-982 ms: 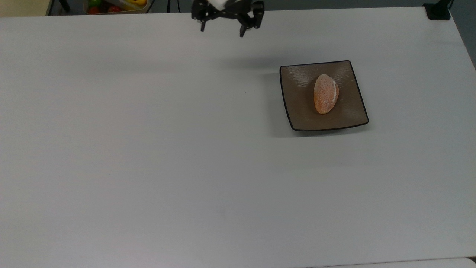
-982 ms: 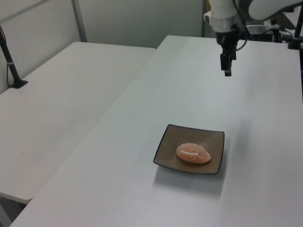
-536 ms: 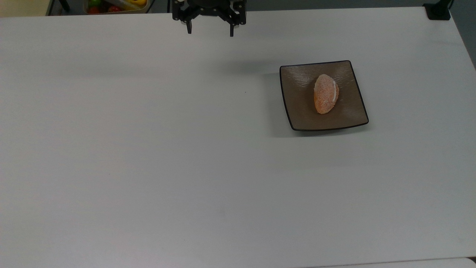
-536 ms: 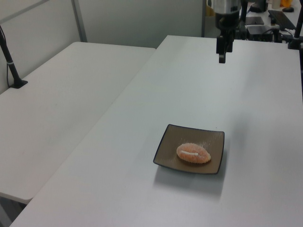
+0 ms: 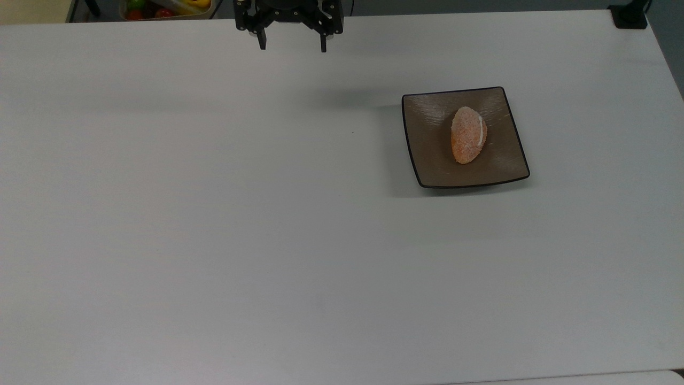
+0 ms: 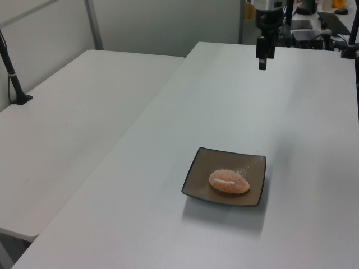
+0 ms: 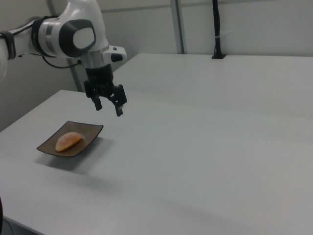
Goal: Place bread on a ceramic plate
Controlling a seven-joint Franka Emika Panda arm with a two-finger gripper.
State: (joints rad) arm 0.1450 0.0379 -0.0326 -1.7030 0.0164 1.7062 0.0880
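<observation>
Bread (image 5: 468, 135) on ceramic plate (image 5: 427, 155), well apart from open jaws.

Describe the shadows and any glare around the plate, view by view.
Top view: the plate throws a soft shadow toward the top view's left and bottom, its streaked surface faintly shiny beside the bread. Left view: the shadow falls in front of the plate, toward the camera. Right view: a broad dim shadow lies below and right of the plate; the open pincer hangs above.

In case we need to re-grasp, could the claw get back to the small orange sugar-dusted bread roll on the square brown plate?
Probably yes: the claw hangs open above bare table, and the bread roll lies uncovered on the plate.
</observation>
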